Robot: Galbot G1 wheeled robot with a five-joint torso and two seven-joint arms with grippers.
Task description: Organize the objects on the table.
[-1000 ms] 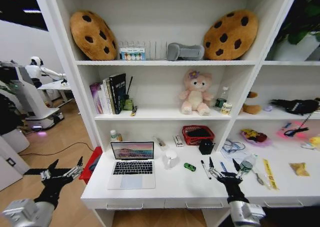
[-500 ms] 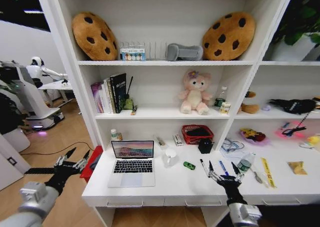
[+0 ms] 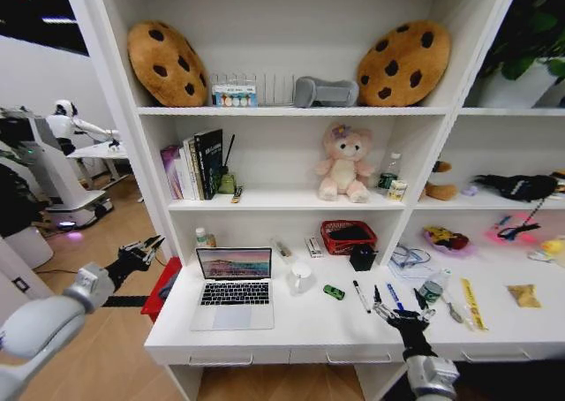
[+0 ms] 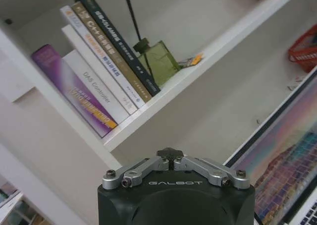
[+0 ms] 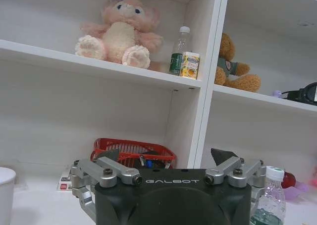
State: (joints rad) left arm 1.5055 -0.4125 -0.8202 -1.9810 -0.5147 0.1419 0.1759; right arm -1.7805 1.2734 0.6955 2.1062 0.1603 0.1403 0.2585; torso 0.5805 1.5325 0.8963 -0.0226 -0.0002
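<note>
White table (image 3: 300, 330) holds our things: the silver laptop (image 3: 234, 291) sits open at lower left of centre, the tiny green toy (image 3: 334, 293) lies just right of it, and the markers (image 3: 362, 297) lie a bit further right. Our right gripper (image 3: 399, 306) hangs low over the front edge near the markers, fingers spread wide, holding nothing. Our left gripper (image 3: 146, 249) is up at middle left, beside the laptop, fingers pinched together and empty. We think we should bring our left gripper right, over to the top of the laptop's screen. Our left wrist view shows books (image 4: 94, 71) and the laptop screen close up; our right wrist view shows the red basket (image 5: 132, 153).
</note>
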